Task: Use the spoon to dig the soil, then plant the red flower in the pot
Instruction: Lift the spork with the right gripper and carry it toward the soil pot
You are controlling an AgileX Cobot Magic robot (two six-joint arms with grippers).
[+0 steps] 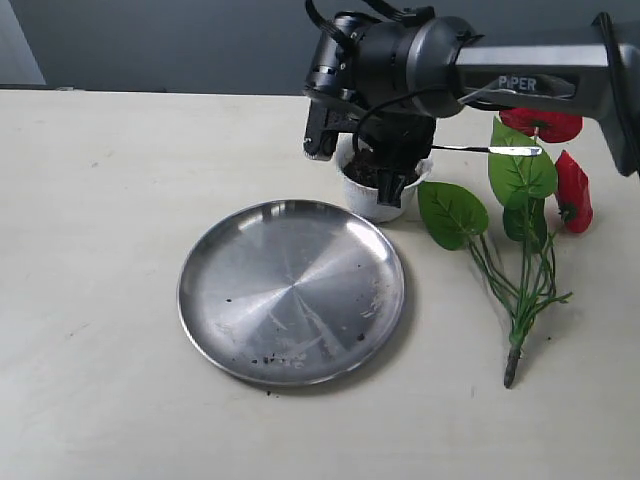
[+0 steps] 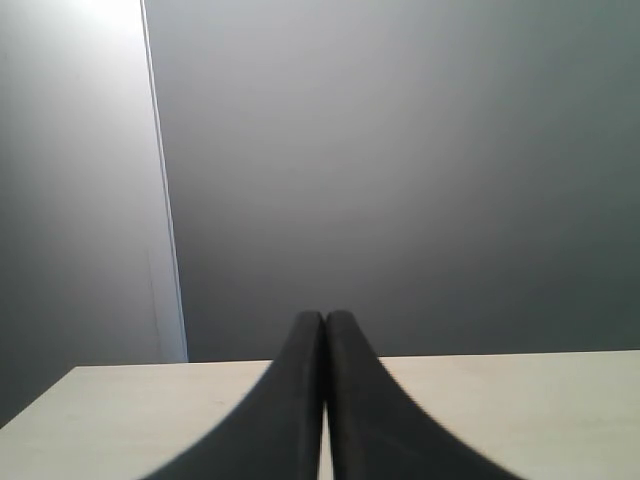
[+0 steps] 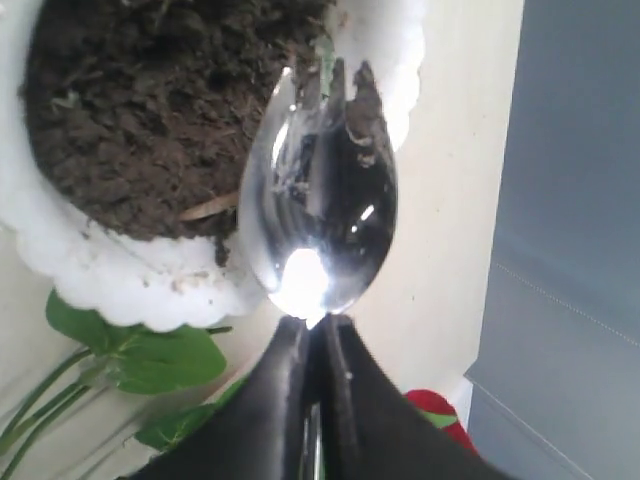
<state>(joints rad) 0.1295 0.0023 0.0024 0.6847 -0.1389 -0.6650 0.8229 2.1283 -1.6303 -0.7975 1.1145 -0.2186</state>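
My right gripper (image 3: 320, 322) is shut on the spoon (image 3: 320, 210), gripping it just behind the shiny bowl. The notched tip rests at the edge of the soil (image 3: 140, 110) inside the white scalloped pot (image 3: 110, 275). Seen from outside, the right gripper (image 1: 390, 178) hangs over the pot (image 1: 380, 205), and the spoon handle (image 1: 490, 150) sticks out to the right. The red flower (image 1: 530, 200) lies flat on the table right of the pot, with its stalks pointing toward the front. My left gripper (image 2: 324, 316) is shut and empty, facing the wall, and does not appear in the exterior view.
A large round steel plate (image 1: 290, 290) with a few soil crumbs lies in front of the pot, to its left. The right arm's body (image 1: 540, 75) spans the back right above the flower. A grey wall stands behind the table.
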